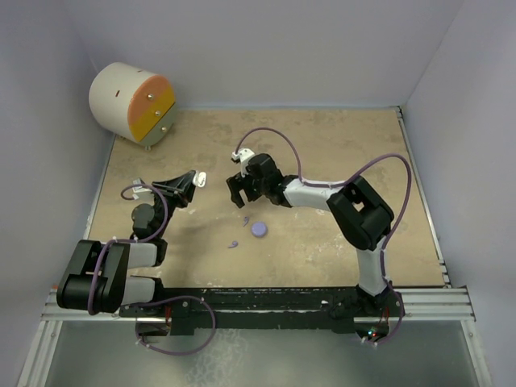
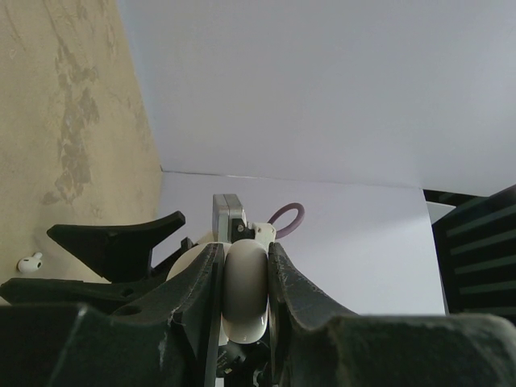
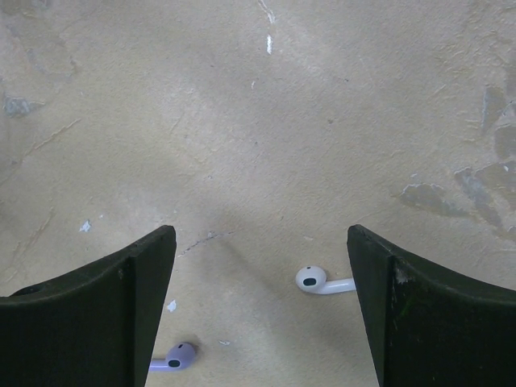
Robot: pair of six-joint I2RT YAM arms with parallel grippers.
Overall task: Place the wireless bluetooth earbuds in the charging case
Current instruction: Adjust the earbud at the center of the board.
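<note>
While the left gripper (image 2: 245, 270) is clamping a whitish rounded case (image 2: 244, 300) edge-on between its pads, the right gripper (image 3: 260, 242) is hanging over the table (image 3: 242, 121) with its jaws spread wide, holding nothing. A white earbud (image 3: 313, 279) is lying on the table between those fingers, off-centre toward one of them. A lilac earbud (image 3: 176, 355) is lying just beside the other finger, at the lower edge of the wrist view. A lilac case (image 1: 259, 230) is sitting on the table, nearer the arm bases.

Judgement: the earbuds are looking very light, hard and glossy, so they are likely to skid or squirt out of a pinch. The best hold is looking like a light squeeze across the bulbous head, leaving the stem free for seating.
</note>
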